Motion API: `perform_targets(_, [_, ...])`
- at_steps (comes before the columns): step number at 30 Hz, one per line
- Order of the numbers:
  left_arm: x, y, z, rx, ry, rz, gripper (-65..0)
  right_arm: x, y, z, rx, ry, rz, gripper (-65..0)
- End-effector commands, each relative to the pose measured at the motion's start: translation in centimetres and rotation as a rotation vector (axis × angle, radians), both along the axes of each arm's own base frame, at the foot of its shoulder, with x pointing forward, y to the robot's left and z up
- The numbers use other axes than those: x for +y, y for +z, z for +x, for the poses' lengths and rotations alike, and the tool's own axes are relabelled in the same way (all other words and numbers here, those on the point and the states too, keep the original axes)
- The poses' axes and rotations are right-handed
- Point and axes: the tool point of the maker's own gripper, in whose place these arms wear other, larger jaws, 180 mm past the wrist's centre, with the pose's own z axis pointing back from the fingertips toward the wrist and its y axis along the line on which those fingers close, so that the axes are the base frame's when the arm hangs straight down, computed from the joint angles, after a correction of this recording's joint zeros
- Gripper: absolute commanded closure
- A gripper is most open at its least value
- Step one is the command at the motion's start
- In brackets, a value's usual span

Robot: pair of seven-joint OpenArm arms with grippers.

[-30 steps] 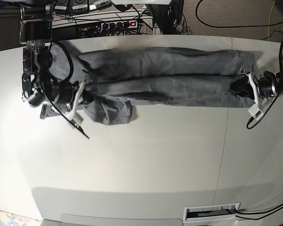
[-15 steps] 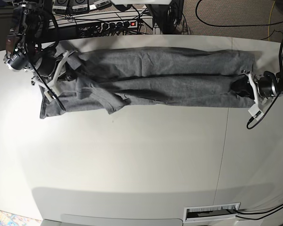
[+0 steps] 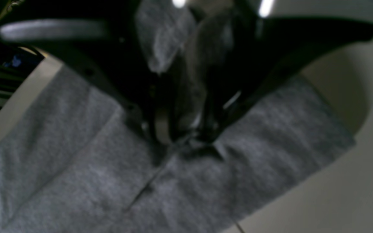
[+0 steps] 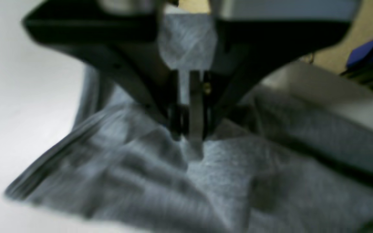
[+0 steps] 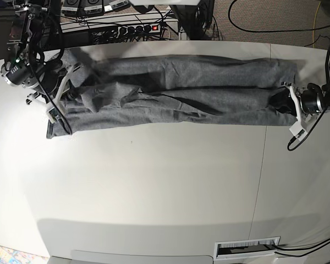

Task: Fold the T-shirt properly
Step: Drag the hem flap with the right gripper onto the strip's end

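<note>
Nearest the base camera the white table (image 5: 154, 187) is bare, with a slotted white part (image 5: 246, 247) at its near edge. Beyond that, the T-shirt (image 5: 176, 93) lies stretched as a long grey band across the far half of the table, folded lengthwise with a crease along its middle; loose wrinkles bunch toward the base view's left end. Left gripper (image 5: 283, 102) sits at the band's right end in the base view, its black fingers (image 3: 160, 119) clamped on a pinch of grey cloth, which is bunched up between them in the left wrist view. Right gripper (image 5: 63, 88) is at the opposite end; in the right wrist view its fingers (image 4: 196, 110) stand narrow with a thin tongue of cloth between them, view blurred, so a firm grip cannot be told. Farthest back, a power strip (image 5: 129, 28) and cables (image 5: 253, 25) lie behind the table.
</note>
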Motion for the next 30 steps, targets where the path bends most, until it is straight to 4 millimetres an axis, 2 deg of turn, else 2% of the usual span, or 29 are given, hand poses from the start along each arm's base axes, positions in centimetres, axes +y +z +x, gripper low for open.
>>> perform_targets(1, [0.8, 0.8, 0.6, -0.021, -0.001, 0.019, -16.6, 0.0, 1.4, 1.1, -0.057, 0.013, -0.001, -6.2])
perform_targets(8, [0.8, 0.8, 0.6, -0.019, -0.002, 0.021, -16.7, 1.7, 2.5, 2.0, -0.119, 0.027, 0.095, -6.2])
perform_targets(13, [0.8, 0.8, 0.5, -0.013, -0.005, 0.022, -16.7, 2.6, 4.2, 4.4, -0.217, 0.007, 0.132, -6.2])
perform_targets(16, [0.9, 0.7, 0.2, 0.005, -0.012, 0.031, -16.7, 3.7, 4.5, 4.4, -0.223, 0.017, 0.192, -6.2])
perform_targets(21, [0.7, 0.9, 0.0, 0.021, -0.021, 0.022, -16.7, 4.8, 3.5, 3.6, -0.186, 0.036, 0.213, -6.2])
perform_targets(25, [0.0, 1.6, 0.2, 0.003, -0.052, 0.026, -16.8, 7.2, 1.9, 2.3, -0.126, 0.106, 0.230, -4.0])
perform_targets(27, [-0.6, 2.1, 0.5, -0.021, -0.076, 0.031, -19.8, 8.5, 1.0, 2.0, -0.109, 0.152, 0.211, -1.0])
perform_targets(30, [-1.0, 2.8, 0.9, -0.059, -0.122, 0.075, -26.8, 10.4, 0.2, 1.8, -0.111, 0.219, 0.175, -0.8])
